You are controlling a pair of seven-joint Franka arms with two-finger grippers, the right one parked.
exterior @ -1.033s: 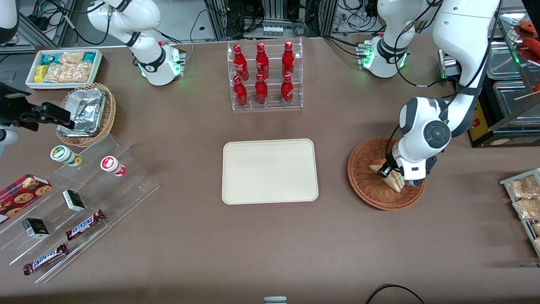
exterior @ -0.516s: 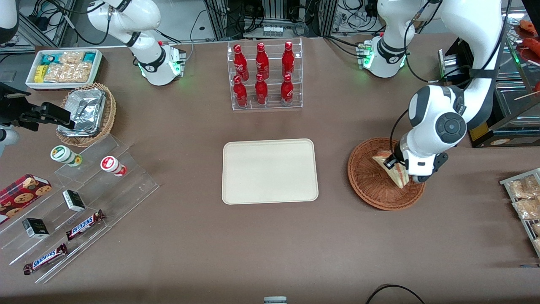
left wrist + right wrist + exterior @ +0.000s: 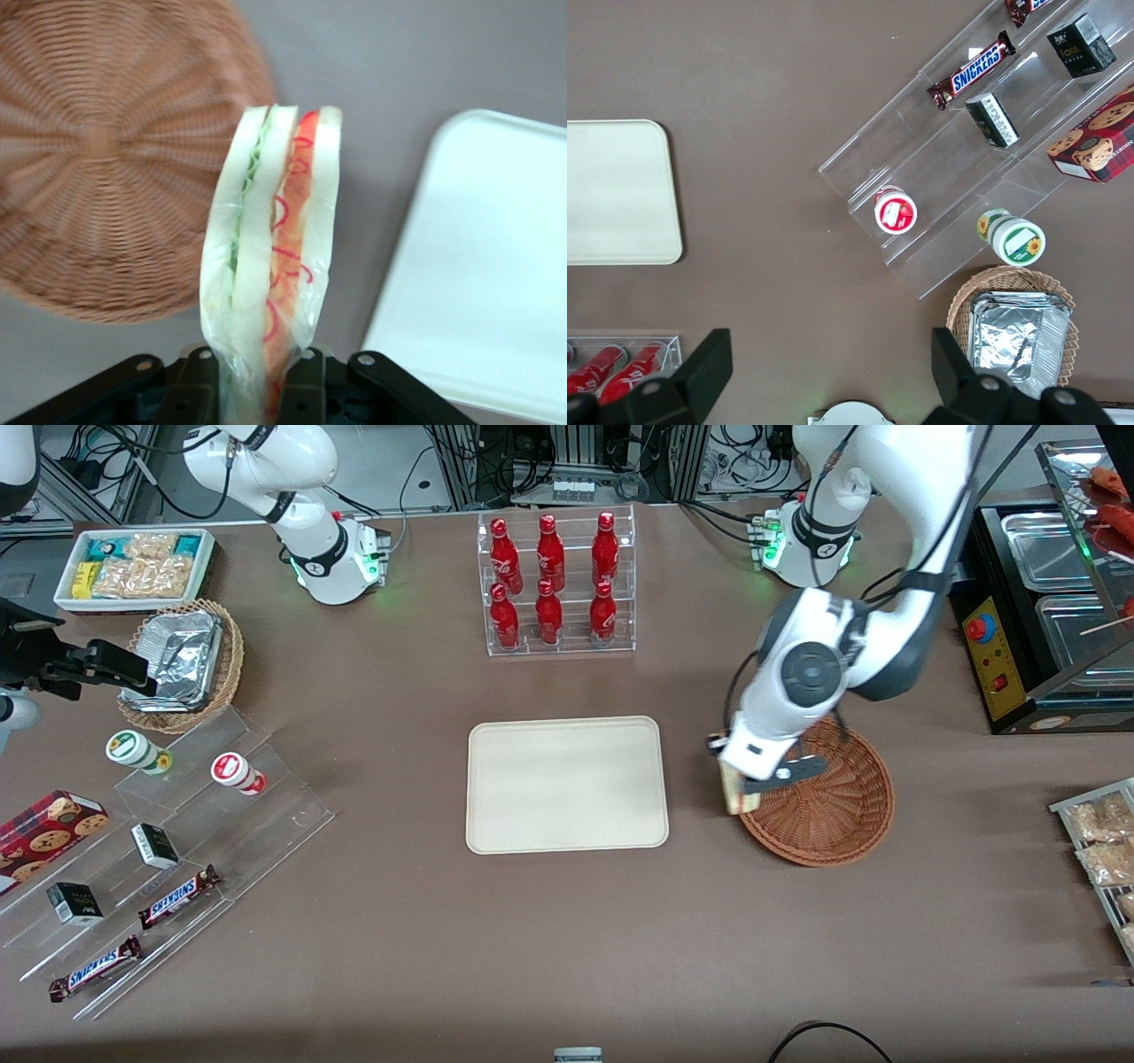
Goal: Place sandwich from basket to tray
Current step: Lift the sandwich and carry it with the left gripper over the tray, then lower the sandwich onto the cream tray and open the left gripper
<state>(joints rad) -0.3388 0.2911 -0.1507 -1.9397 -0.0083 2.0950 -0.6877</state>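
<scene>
My left gripper (image 3: 740, 784) is shut on the sandwich (image 3: 733, 795), a plastic-wrapped wedge with green and red-orange filling, and holds it in the air over the basket's rim nearest the tray. In the left wrist view the sandwich (image 3: 270, 239) hangs pinched between the black fingers (image 3: 197, 390), above bare table between basket and tray. The reddish-brown wicker basket (image 3: 833, 806) is empty; it also shows in the left wrist view (image 3: 97, 159). The cream tray (image 3: 567, 784) lies empty at the table's middle and also shows in the left wrist view (image 3: 483, 266).
A clear rack of red bottles (image 3: 554, 584) stands farther from the camera than the tray. A tan basket with foil containers (image 3: 182, 660), a white snack bin (image 3: 133, 567) and a clear stepped stand with snacks (image 3: 168, 859) lie toward the parked arm's end. A metal counter (image 3: 1054, 602) stands beside the working arm.
The left gripper has lifted the sandwich out of the basket and carried it toward the tray, to the basket's rim. The basket is now empty.
</scene>
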